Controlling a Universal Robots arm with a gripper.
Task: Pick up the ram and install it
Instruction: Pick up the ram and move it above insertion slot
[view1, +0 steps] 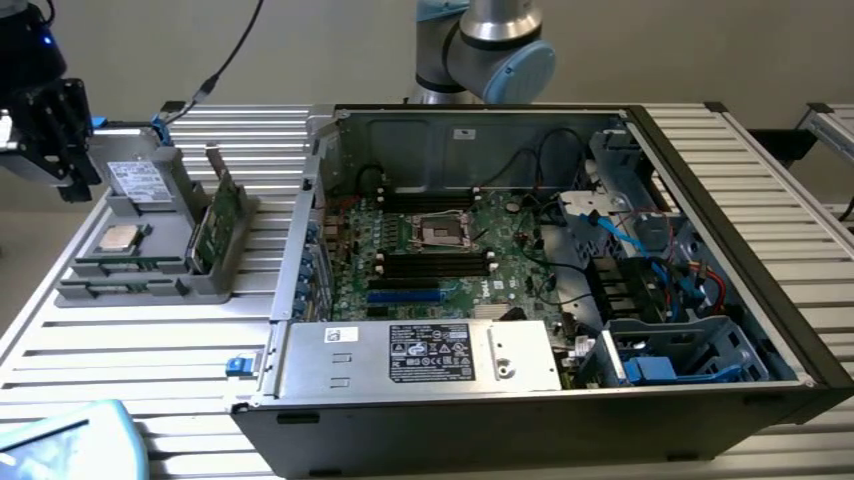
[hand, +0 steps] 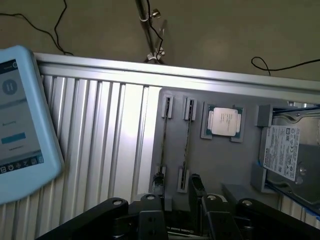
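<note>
Over a slatted metal tabletop (view1: 134, 350), the jaws hang spread, pinching nothing, above a grey tray (hand: 225, 165) whose slots keep the ram (hand: 186, 145) on edge, apparently for a clean grasp; processor (hand: 224, 121) and hard drive (hand: 282, 152) rest alongside, the open computer case (view1: 534, 420) beyond.

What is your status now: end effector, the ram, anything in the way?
End effector open, above grey tray, holding nothing. Ram upright in its tray slot, not yet gripped. Processor and hard drive sit beside, apart from it.
</note>
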